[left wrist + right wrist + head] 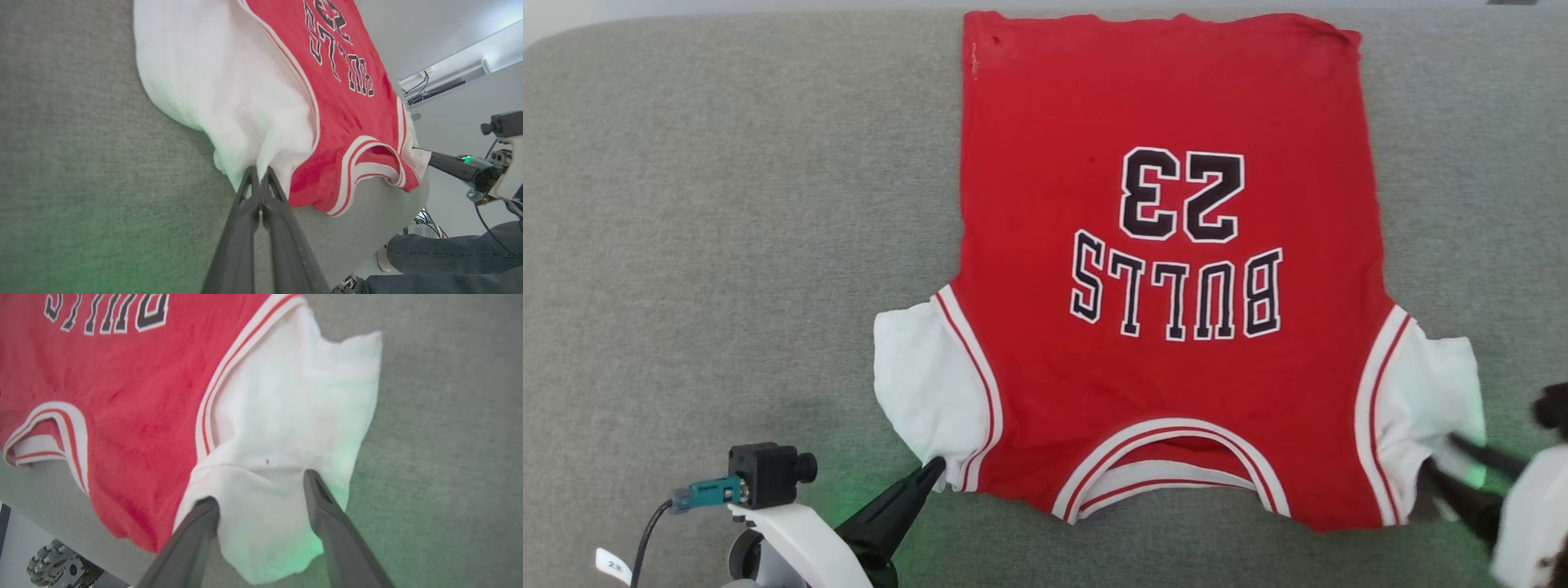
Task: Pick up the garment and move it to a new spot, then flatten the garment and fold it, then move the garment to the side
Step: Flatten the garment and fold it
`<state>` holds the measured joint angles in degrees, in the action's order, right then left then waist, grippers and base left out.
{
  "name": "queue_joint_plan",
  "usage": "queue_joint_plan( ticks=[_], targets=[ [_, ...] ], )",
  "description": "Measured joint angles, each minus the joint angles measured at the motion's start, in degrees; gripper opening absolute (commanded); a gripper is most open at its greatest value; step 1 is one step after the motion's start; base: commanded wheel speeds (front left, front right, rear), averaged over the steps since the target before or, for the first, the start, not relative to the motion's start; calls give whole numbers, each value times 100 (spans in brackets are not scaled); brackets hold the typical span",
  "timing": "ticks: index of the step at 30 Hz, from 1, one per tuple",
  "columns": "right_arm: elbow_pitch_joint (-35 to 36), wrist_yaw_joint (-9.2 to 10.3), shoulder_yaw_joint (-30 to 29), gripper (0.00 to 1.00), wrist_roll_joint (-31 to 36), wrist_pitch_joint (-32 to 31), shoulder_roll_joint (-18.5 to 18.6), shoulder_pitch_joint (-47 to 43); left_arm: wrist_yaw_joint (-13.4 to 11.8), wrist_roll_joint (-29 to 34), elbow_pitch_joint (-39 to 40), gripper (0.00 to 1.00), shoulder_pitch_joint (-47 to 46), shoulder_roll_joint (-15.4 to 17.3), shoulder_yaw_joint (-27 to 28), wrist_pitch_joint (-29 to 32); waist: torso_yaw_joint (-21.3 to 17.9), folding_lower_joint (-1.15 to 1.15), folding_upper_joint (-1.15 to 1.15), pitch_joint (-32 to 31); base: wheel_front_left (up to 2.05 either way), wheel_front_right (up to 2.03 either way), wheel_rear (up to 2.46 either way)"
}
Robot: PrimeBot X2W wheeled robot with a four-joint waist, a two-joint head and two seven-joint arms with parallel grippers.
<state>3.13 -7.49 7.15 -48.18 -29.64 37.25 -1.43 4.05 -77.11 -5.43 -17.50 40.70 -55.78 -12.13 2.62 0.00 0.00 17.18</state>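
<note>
The garment, a red jersey with white short sleeves and black "BULLS 23" lettering, lies spread flat on the grey padded surface, collar toward me. My left gripper is shut, its tips pinching the lower corner of the sleeve on the left; the left wrist view shows the fingers pressed together at that hem. My right gripper stands open, its two fingers astride the other white sleeve, with cloth lying loose between them.
The grey surface's near edge runs just below the collar. Beyond that edge, a person's legs in jeans stand close to my right arm. A wheel sits on the floor below. Bare grey surface stretches left of the garment.
</note>
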Motion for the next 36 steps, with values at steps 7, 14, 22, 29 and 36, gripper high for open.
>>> queue_joint_plan(
  ticks=[7,14,22,29,36],
  targets=[
    [380,0,-1143,100,-42,-12,376,294,4,222,190,0,-55,-125,12,-94,202,0,0,125,0,0,0],
    [20,0,-1259,100,223,-267,597,1934,-56,514,460,0,-276,-256,-46,-93,395,0,0,460,0,0,0],
    [-1513,-1,-458,100,938,-1060,912,4647,-60,922,804,0,-772,-548,-98,-49,936,0,0,1051,0,0,0],
    [-3140,-1,18,100,1466,-1738,926,6133,0,1159,982,0,-977,-825,-218,-54,1603,0,0,1472,0,0,0],
    [-3929,-1,348,100,1597,-2606,895,6863,42,1263,980,0,-1004,-966,-240,-108,1988,0,0,1868,0,0,0]
  ],
)
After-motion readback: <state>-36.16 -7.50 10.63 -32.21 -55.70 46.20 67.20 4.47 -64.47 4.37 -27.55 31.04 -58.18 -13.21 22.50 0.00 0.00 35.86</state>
